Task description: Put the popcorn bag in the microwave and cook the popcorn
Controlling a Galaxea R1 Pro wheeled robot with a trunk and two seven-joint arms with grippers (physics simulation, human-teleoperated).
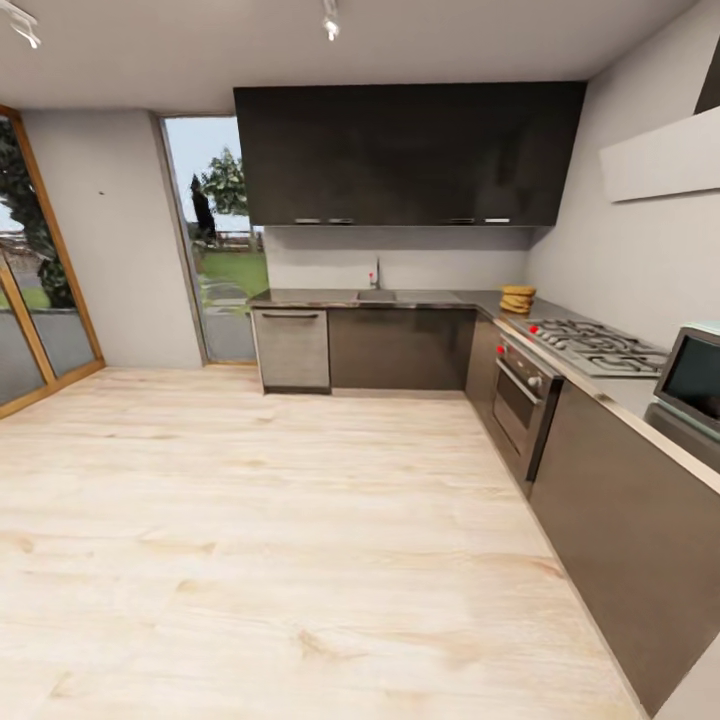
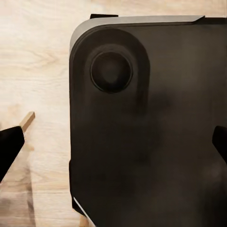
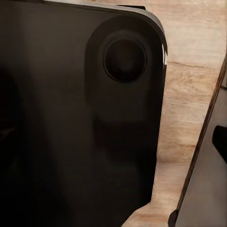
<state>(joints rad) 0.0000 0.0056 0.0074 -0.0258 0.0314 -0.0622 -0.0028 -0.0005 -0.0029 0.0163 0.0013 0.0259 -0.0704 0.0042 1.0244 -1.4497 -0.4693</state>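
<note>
the popcorn bag sits on the worktop beyond the hob, microwave nearer; whether either arm's jaws are spread, i cannot tell.

Pale wood planks with a soft matt grain are covering the floor. Dark brown cabinet fronts are looking smooth and slightly satin, and the tabletop is showing a glossy grey sheen. The hob and dishwasher door are reading as brushed steel. The popcorn bag is looking like creased tan paper. The microwave is showing dark glossy glass. The robot base is looking matt black.
</note>
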